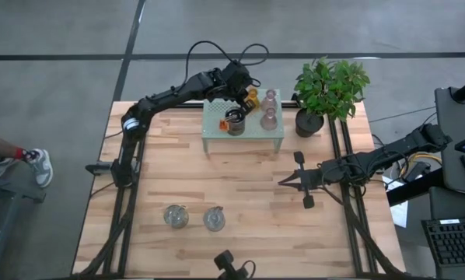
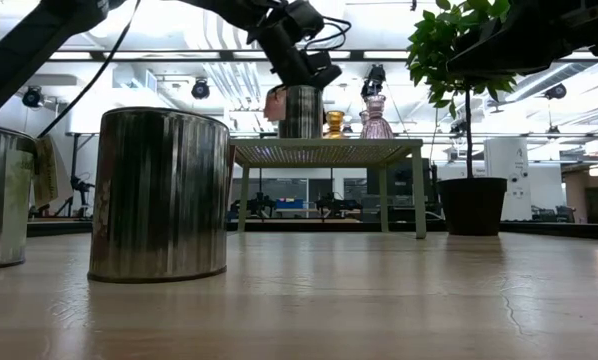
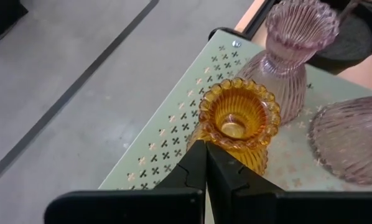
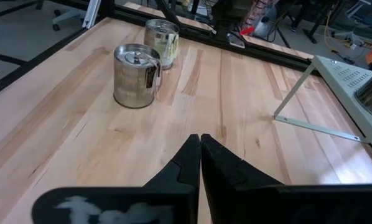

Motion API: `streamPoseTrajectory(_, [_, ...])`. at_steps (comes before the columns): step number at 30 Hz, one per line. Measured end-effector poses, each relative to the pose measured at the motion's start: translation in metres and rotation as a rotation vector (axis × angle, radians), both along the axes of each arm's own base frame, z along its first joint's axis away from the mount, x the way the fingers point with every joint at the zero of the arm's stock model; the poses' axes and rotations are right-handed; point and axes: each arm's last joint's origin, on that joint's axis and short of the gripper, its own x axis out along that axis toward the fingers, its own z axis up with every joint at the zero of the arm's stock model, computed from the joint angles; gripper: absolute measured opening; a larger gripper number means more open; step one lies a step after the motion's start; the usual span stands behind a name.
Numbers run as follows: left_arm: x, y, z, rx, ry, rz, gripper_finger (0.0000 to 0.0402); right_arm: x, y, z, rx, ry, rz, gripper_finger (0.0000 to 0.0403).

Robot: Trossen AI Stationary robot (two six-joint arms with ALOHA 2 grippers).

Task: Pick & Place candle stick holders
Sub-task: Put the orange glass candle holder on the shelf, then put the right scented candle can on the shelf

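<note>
The pale green mesh shelf (image 1: 242,134) stands toward the far edge of the wooden counter (image 1: 240,194), and everything sorts itself around it. The left arm reaches over the shelf's far side, and its left gripper (image 3: 205,149) sits with fingers pressed together, holding nothing, the tips just short of the amber candle stick holder (image 3: 238,129). That amber piece stands upright on the shelf near its far edge. Right beside it on the shelf are two pale pink candle stick holders (image 1: 269,108), both upright, one behind the other. A silvery round jar (image 1: 235,123) also stands on the shelf, beside the amber one and under the left arm's wrist.

Well away from the shelf, toward the near edge of the counter, two more silvery round jars (image 1: 176,216) stand side by side, slightly apart, upright on the wood.

To the right of the shelf, the potted green plant (image 1: 326,92) sits at the counter's far right corner. The right gripper (image 4: 200,147) hangs over bare wood in front of the shelf's right end, fingers closed together and empty, its arm stretching in from the right.
</note>
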Motion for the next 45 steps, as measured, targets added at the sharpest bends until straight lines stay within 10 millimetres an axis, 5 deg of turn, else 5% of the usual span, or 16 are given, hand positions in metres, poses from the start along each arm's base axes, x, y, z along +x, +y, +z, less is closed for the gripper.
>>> streamPoseTrajectory(15, [0.000, -0.001, 0.007, 0.004, -0.045, -0.007, 0.0004, 0.000, 0.000, 0.000, 0.001, 0.000, 0.000, 0.0008])
streamPoseTrajectory(24, [-0.032, -0.017, 0.056, 0.073, -0.122, 0.001, 0.0009, 0.000, 0.000, 0.000, 0.005, 0.002, -0.002, 0.0008])
streamPoseTrajectory(33, [-0.064, -0.050, 0.083, 0.013, -0.086, -0.071, 0.0003, 0.000, 0.000, 0.000, 0.009, 0.003, -0.003, 0.0008])
streamPoseTrajectory(45, [-0.061, -0.103, 0.078, -0.097, 0.000, -0.293, 0.0003, 0.000, 0.000, 0.000, 0.019, 0.002, -0.006, 0.0008])
